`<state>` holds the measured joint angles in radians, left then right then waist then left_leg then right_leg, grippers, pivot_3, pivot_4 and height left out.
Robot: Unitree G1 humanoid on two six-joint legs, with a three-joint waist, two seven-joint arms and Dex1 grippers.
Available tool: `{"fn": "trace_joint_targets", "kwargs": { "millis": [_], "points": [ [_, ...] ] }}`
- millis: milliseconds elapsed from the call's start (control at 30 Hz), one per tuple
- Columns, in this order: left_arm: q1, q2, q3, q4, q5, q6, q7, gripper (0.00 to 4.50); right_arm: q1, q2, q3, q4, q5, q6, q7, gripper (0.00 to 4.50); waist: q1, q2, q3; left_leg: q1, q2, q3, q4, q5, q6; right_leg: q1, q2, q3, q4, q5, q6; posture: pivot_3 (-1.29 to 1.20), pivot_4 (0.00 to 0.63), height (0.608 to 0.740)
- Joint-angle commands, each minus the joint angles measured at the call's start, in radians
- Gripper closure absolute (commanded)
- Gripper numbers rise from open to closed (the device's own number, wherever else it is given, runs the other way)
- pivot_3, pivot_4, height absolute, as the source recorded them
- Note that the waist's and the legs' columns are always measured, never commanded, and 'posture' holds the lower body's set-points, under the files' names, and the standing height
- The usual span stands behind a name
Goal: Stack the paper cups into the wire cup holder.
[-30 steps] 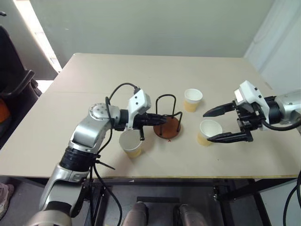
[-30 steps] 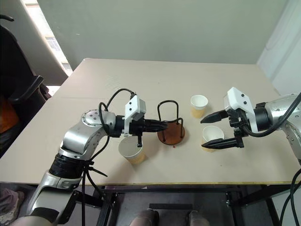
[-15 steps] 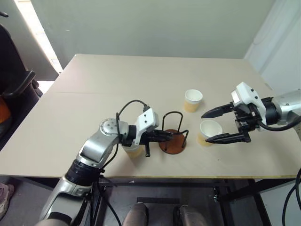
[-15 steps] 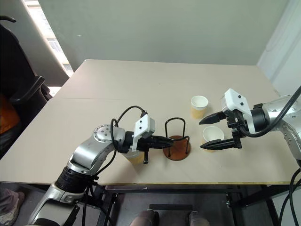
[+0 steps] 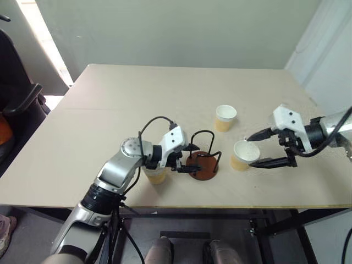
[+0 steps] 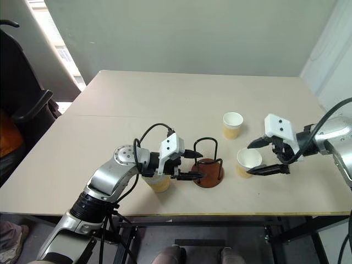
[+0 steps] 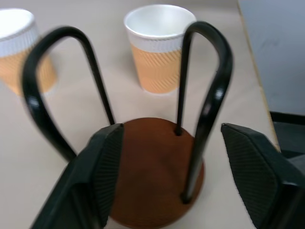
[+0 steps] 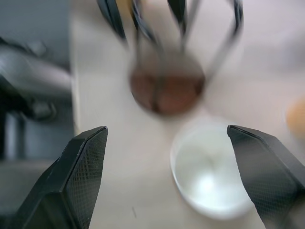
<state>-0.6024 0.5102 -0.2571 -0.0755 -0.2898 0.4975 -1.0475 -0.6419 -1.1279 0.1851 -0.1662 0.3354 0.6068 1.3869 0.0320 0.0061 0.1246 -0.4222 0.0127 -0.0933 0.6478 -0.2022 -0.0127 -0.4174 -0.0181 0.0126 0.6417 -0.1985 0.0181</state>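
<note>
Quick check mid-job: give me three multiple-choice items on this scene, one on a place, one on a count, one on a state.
1. The wire cup holder stands:
A. at the table's far edge
B. between the left tool and the right tool
C. on the floor

2. Paper cups on the table:
A. one
B. five
C. three

3. The holder is:
A. empty
B. holding one cup
C. tipped over

Answers:
1 B, left tool and right tool flank it.
2 C, cups at.
3 A, its brown base is bare in the left wrist view.

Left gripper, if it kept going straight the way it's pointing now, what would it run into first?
Most likely the wire cup holder. The left gripper is open, its fingers flanking the holder's wire loops and base. A paper cup stands farther along that line.
</note>
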Motion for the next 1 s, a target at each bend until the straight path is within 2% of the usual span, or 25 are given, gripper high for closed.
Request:
{"fn": "trace_joint_targets", "kwargs": {
  "millis": [33, 167, 367, 467, 533, 667, 800, 933, 1000],
  "points": [
    [-0.017, 0.053, 0.071, -0.067, -0.072, -0.001, -0.069, 1.19, 0.0, 0.0, 0.035, 0.006, -0.073, -0.054, 0.001, 0.33, -0.001, 0.0, 0.0, 0.0, 0.0, 0.0, 0.0, -0.001, 0.0, 0.0, 0.0, 0.0, 0.0, 0.001, 0.003, 0.0, 0.15, 0.74],
    [-0.007, 0.144, 0.121, -0.137, -0.099, -0.009, -0.108, 1.19, -0.02, 0.07, 0.099, 0.037, -0.166, -0.078, -0.055, 0.33, -0.006, 0.0, 0.0, 0.001, 0.001, 0.0, -0.001, -0.004, 0.001, 0.0, 0.001, 0.0, 0.0, 0.001, 0.004, 0.0, 0.15, 0.74],
    [0.02, 0.283, 0.203, -0.218, -0.087, 0.005, -0.098, 1.19, -0.013, 0.11, 0.135, 0.047, -0.217, -0.098, -0.05, 0.33, -0.003, 0.001, 0.0, 0.001, 0.001, 0.0, -0.001, -0.007, 0.003, -0.001, 0.001, 0.0, 0.0, 0.0, 0.002, 0.0, 0.15, 0.74],
    [0.022, 0.388, 0.248, -0.265, -0.051, -0.003, -0.092, 1.13, -0.019, 0.138, 0.145, 0.061, -0.244, -0.111, -0.064, 0.92, -0.006, 0.0, 0.001, 0.001, 0.001, 0.0, 0.0, -0.009, 0.003, -0.002, 0.0, 0.0, 0.0, -0.002, -0.001, 0.0, 0.15, 0.74],
    [0.018, 0.42, 0.278, -0.291, -0.072, 0.002, -0.092, 1.13, -0.026, 0.145, 0.135, 0.064, -0.242, -0.111, -0.054, 1.55, -0.006, 0.0, 0.001, 0.001, 0.001, 0.0, -0.001, -0.01, 0.002, -0.003, 0.0, 0.0, 0.001, -0.004, -0.003, 0.0, 0.15, 0.74],
    [0.064, 0.432, 0.319, -0.354, -0.144, 0.007, -0.115, 1.13, -0.032, 0.15, 0.132, 0.071, -0.244, -0.125, -0.035, 3.04, -0.005, 0.0, 0.001, 0.0, 0.001, 0.0, -0.001, -0.011, 0.002, -0.002, 0.0, 0.0, 0.001, -0.007, -0.009, 0.0, 0.15, 0.74],
    [0.117, 0.442, 0.345, -0.354, -0.151, 0.013, -0.093, 1.13, -0.039, 0.157, 0.132, 0.082, -0.253, -0.141, -0.035, 4.45, -0.009, 0.0, 0.001, 0.002, 0.001, 0.0, -0.001, -0.012, 0.0, -0.003, 0.0, 0.0, 0.002, -0.007, -0.009, 0.0, 0.15, 0.74],
    [0.137, 0.449, 0.386, -0.336, -0.16, 0.021, -0.069, 1.13, -0.078, 0.133, 0.067, 0.047, -0.172, -0.129, 0.034, 4.48, -0.009, 0.001, 0.001, 0.002, 0.002, 0.0, -0.001, -0.013, 0.0, -0.003, 0.0, -0.002, 0.003, -0.008, -0.012, 0.0, 0.15, 0.74],
    [0.147, 0.45, 0.401, -0.327, -0.165, 0.024, -0.063, 1.13, -0.151, 0.122, 0.009, 0.035, -0.104, -0.104, 0.077, 4.48, -0.011, 0.001, 0.001, 0.002, 0.002, 0.0, -0.001, -0.013, -0.001, -0.004, 0.0, -0.002, 0.003, -0.009, -0.012, 0.0, 0.15, 0.74]
  ]
}}
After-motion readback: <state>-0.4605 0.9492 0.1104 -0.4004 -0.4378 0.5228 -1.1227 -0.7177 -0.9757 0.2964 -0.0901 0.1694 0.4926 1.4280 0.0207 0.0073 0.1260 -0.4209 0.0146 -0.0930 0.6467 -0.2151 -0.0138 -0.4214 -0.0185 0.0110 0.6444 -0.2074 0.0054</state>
